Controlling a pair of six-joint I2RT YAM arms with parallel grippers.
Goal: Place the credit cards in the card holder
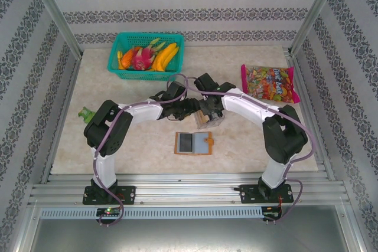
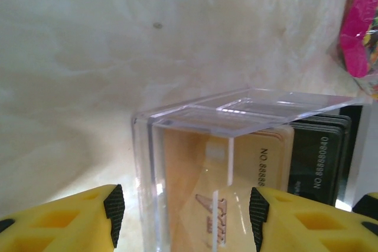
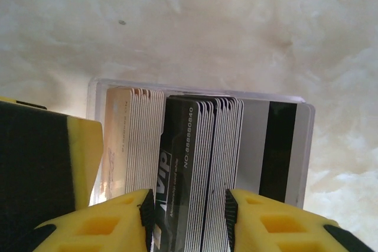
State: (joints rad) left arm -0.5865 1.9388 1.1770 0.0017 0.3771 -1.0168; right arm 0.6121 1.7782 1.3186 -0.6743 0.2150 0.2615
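A stack of credit cards [image 3: 201, 146] stands on edge inside a small clear plastic box [image 3: 195, 87]: cream ones on the left, dark and white-edged ones in the middle, a grey one with a black stripe on the right. My right gripper [image 3: 189, 219] is part open around the middle bundle, its pads on either side. My left gripper [image 2: 186, 208] is open at the box's end wall [image 2: 144, 169], the left pad a little short of it. The card holder [image 1: 204, 144] lies open and flat in front of both grippers, a dark card [image 1: 185, 141] on its left half.
A green basket [image 1: 118, 66] of toy fruit stands at the back left. A bright candy bag [image 1: 270, 82] lies at the back right, and its pink edge [image 2: 360, 22] is close to the box. A small green object [image 1: 87, 113] sits at the left.
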